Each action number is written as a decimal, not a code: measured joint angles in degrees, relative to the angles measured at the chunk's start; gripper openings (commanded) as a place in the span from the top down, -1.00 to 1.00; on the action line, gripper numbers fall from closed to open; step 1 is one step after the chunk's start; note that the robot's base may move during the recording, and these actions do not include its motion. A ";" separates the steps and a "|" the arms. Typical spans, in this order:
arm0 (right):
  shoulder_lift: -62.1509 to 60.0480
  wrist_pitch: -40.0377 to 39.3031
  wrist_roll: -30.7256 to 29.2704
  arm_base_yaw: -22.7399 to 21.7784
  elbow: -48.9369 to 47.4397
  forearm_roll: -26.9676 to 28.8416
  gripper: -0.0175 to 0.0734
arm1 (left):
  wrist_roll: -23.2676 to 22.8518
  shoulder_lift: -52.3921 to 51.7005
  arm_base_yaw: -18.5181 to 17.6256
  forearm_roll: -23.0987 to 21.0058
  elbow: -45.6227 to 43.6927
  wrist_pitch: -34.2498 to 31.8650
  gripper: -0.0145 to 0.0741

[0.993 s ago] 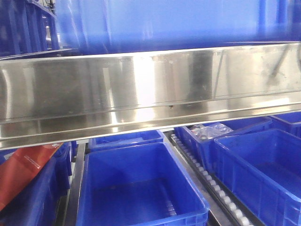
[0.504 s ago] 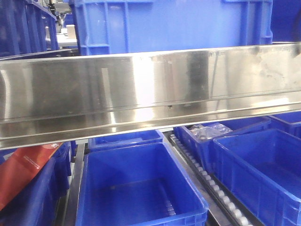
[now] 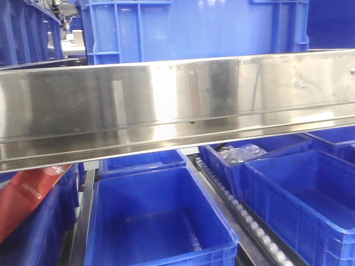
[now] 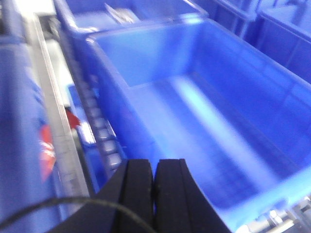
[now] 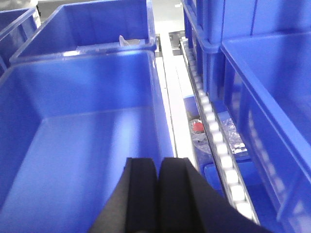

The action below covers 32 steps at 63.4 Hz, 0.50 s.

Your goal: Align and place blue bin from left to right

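The blue bin stands on the upper level behind the steel shelf beam, its ribbed corners and lower wall showing at the top of the front view. Neither gripper shows in that view. In the left wrist view my left gripper is shut with nothing between its black pads, hovering over the near left edge of an empty blue tub. In the right wrist view my right gripper is shut and empty too, above the near right wall of another empty blue tub.
Below the beam sit an empty blue tub, a roller track, a tub with clear bags and a deep tub at right. A red pack lies lower left. Roller tracks flank the wrist-view tubs.
The blue bin on the upper level went from a wide blur to sharp and steady, ending slightly further left. The whole front view has shifted a little left.
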 measured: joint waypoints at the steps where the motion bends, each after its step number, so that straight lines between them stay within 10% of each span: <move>1: -1.28 -1.14 0.00 0.13 2.09 0.00 0.77 | 0.00 -0.71 0.00 0.14 0.86 -0.42 0.69; 32: -40.85 -25.73 -1.08 1.23 53.90 0.00 0.77 | 1.22 -36.87 -0.05 1.22 46.29 -22.39 0.69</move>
